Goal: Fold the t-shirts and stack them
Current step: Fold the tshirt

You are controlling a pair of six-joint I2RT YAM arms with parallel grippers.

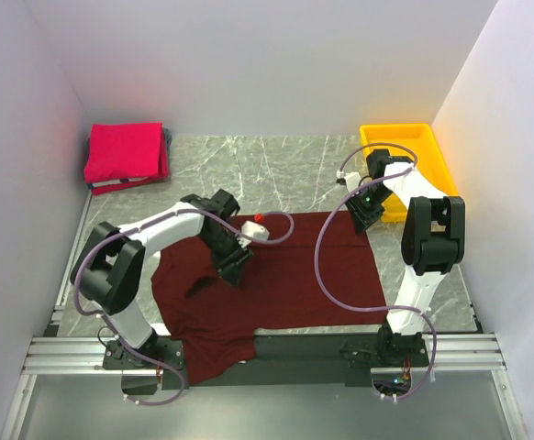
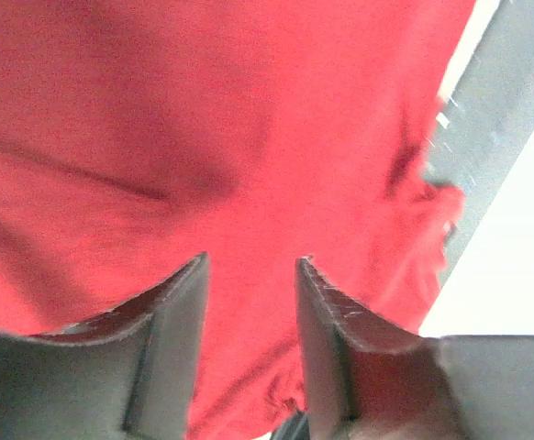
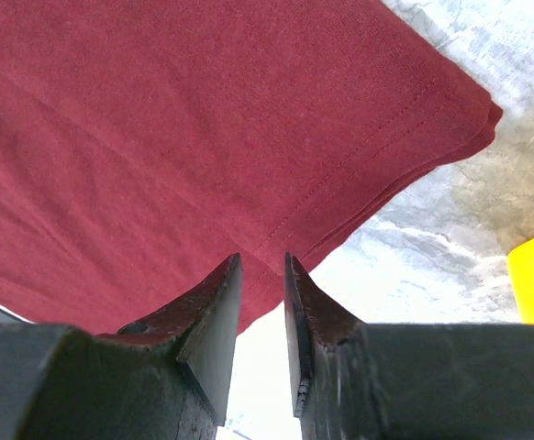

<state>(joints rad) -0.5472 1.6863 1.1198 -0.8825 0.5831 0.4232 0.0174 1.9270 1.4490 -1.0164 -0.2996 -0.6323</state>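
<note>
Two shirts: maroon shirt [image 1: 294, 275] spread on the table [image 1: 285, 165], pink shirt [image 1: 125, 151] folded; one tray [image 1: 395, 128]; left tool [image 2: 250, 259] apart, right tool [image 3: 262, 257] at the maroon hem, grip unclear.

1. The left arm [image 1: 157, 227] and right arm [image 1: 416, 289] had white links and black joints.
2. Lilac cables [image 1: 319, 259] looped along each.
3. The left tool [image 2: 250, 260] and right tool [image 3: 261, 258] had dark grey, wedge-shaped fingers.

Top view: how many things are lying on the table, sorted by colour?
Maroon t-shirt: 1
Pinkish-red t-shirt: 1
Yellow tray: 1
Total: 3, not counting an unclear dark layer under the pinkish-red one.
</note>
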